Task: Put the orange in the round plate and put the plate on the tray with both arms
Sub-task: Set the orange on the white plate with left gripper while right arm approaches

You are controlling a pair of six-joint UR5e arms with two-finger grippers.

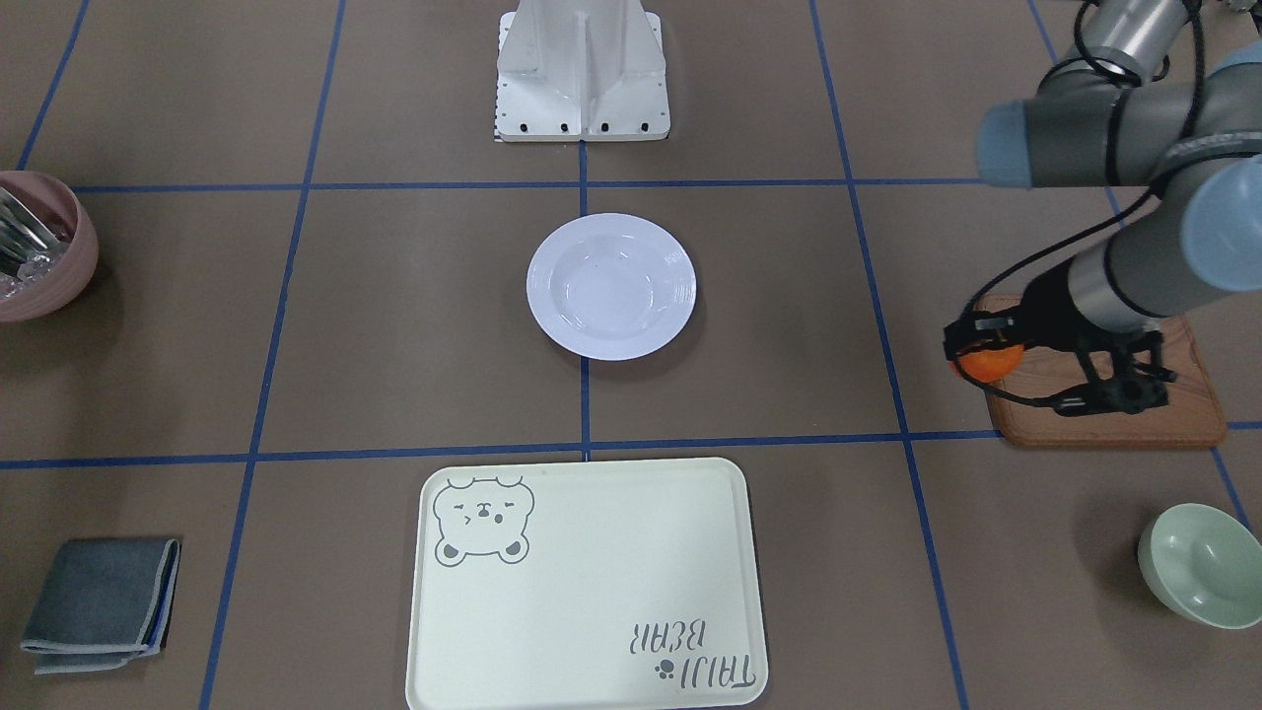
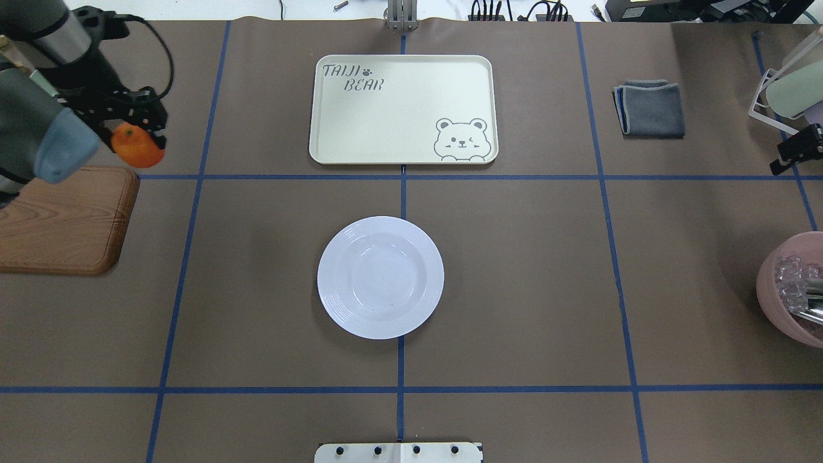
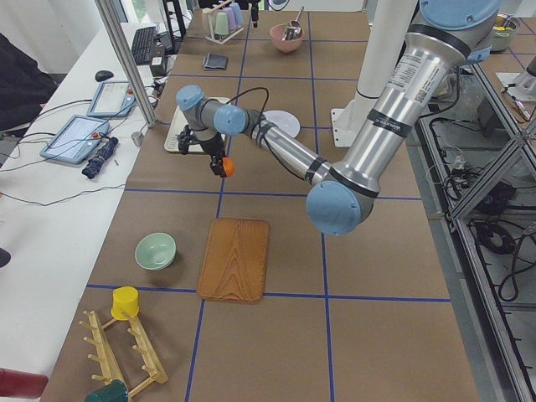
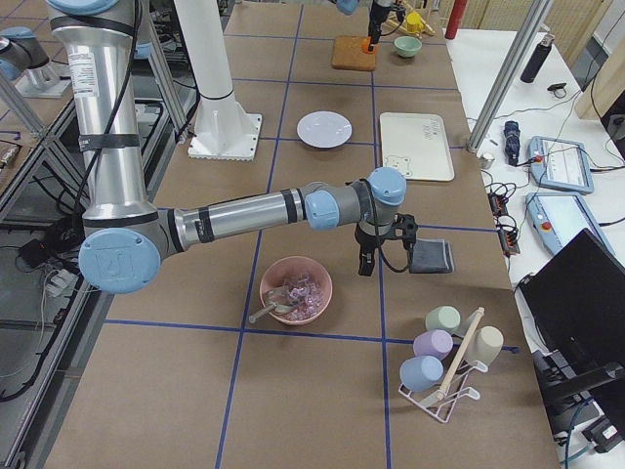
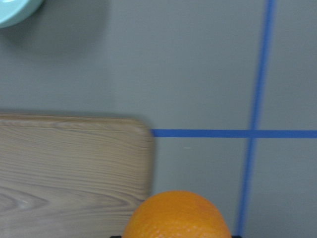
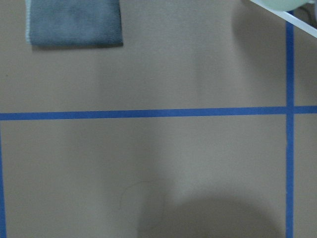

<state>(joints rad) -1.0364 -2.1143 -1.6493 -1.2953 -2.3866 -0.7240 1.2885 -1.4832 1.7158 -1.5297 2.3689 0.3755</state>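
Orange hangs gripped in left pincer; round plate lies apart.

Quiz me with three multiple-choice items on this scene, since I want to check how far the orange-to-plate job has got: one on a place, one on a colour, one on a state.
1. Where is the orange?
A. in the round plate
B. held in the left gripper, lifted
C. on the tray

2. What colour is the folded cloth?
A. red
B. dark grey
C. yellow

3. What state is the round plate in?
A. empty, upright, apart from the tray
B. upside down
C. stacked on the tray

Answers:
1 B: the left gripper clamps the orange in the air beside the wooden board.
2 B: the cloth looks grey in every view that shows it.
3 A: its white hollow is bare, and brown table cover shows between it and the tray.
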